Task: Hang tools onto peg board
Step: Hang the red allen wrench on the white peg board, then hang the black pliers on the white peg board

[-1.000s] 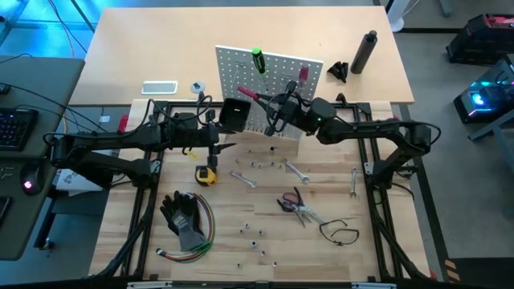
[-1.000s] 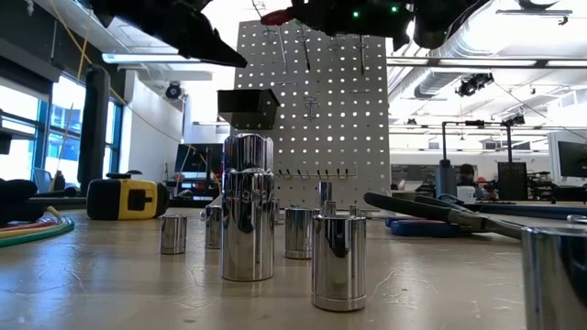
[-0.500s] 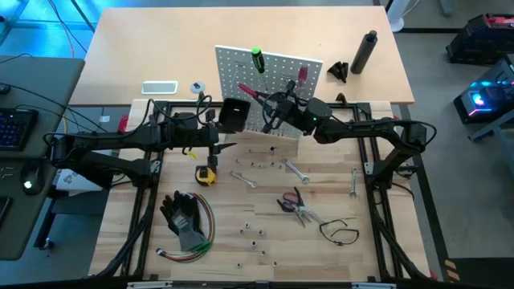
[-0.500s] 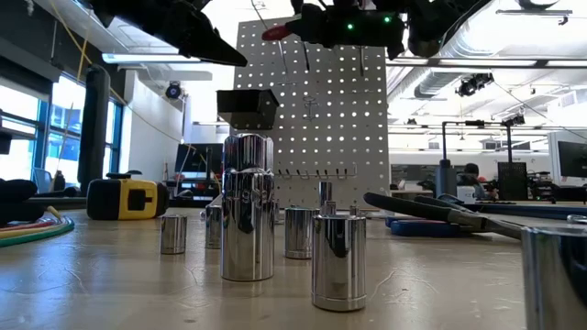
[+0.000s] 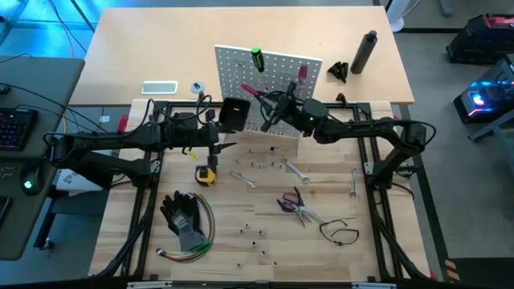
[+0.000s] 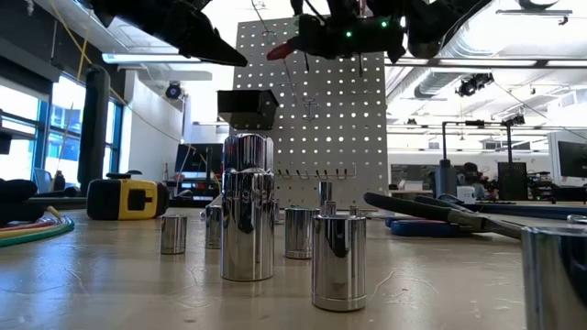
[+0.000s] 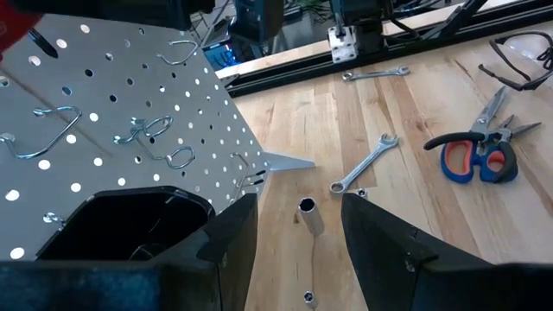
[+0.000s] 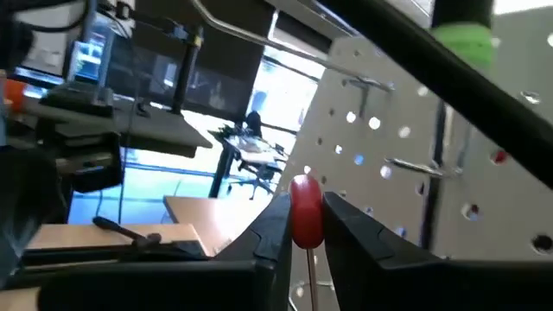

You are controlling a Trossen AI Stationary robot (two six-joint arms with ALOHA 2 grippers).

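High view: right gripper (image 5: 275, 107) jaws clamp a red-handled screwdriver (image 5: 248, 92), seemingly touching the peg board (image 5: 273, 71); left gripper (image 5: 227, 145) jaws apart.

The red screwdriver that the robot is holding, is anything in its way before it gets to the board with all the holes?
Nothing visible blocks it. The right gripper holds the red screwdriver right at the front of the peg board. The black bin sits lower on the board, off to one side. The left gripper waits above that bin.
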